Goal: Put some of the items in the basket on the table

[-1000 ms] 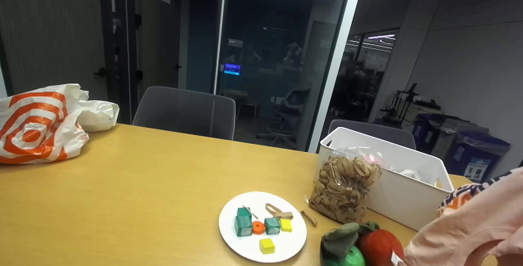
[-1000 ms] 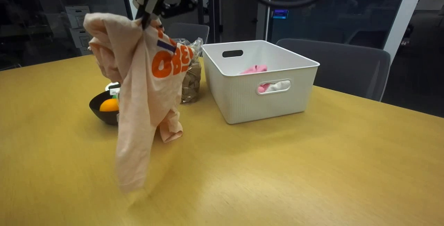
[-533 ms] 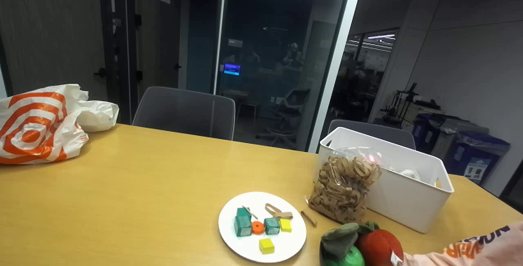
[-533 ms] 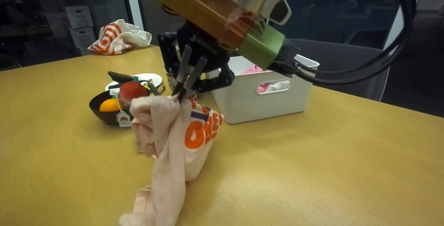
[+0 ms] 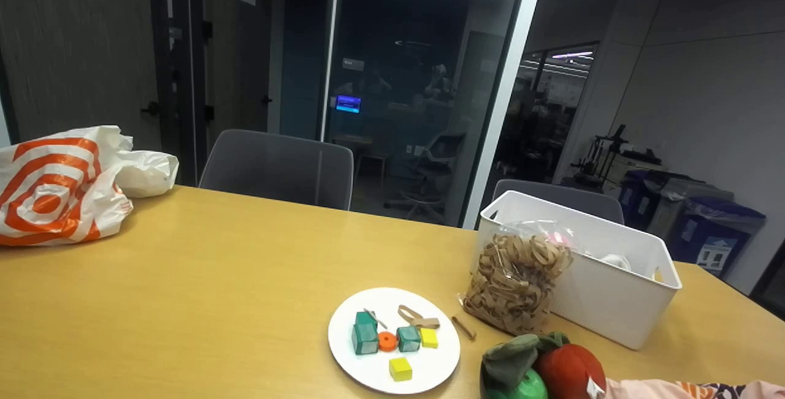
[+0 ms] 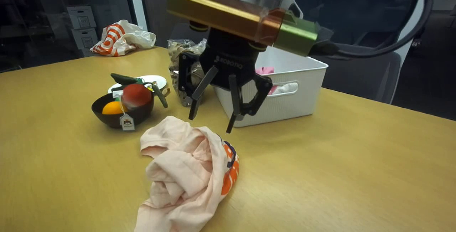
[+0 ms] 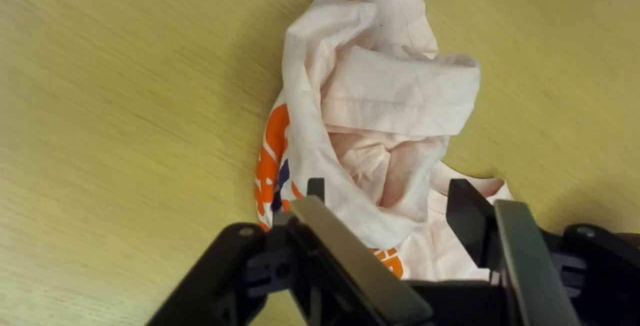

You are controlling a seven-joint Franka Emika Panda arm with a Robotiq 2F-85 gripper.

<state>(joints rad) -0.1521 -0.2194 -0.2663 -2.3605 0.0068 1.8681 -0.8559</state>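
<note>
The white basket [image 5: 604, 304] stands on the wooden table [image 5: 245, 276]; pink and white cloth shows inside it in both exterior views. Against its side leans the clear bag of tan-brown strips [image 5: 518, 282], partly behind the gripper in an exterior view. A red round item [image 6: 136, 96] rests in a dark bowl [image 6: 117, 118]. On the table lies a crumpled pale pink cloth [image 6: 181, 175] with orange and navy print. Over that cloth my gripper [image 6: 211, 123] is open, fingers apart and holding nothing; the wrist view shows the cloth [image 7: 400, 95] below and beyond the fingertips.
A white plate [image 5: 349, 362] with small coloured pieces sits beside the bowl, which also holds an orange ball [image 6: 112, 108] and a green ball [image 5: 527, 385]. An orange-and-white plastic bag [image 6: 121, 39] lies at the table's far end. Chairs [image 5: 279, 169] stand along the edge.
The gripper came down with the pink cloth hanging from it, then opened and let it go. The cloth has dropped into a heap on the table, and the gripper is clear above it.
</note>
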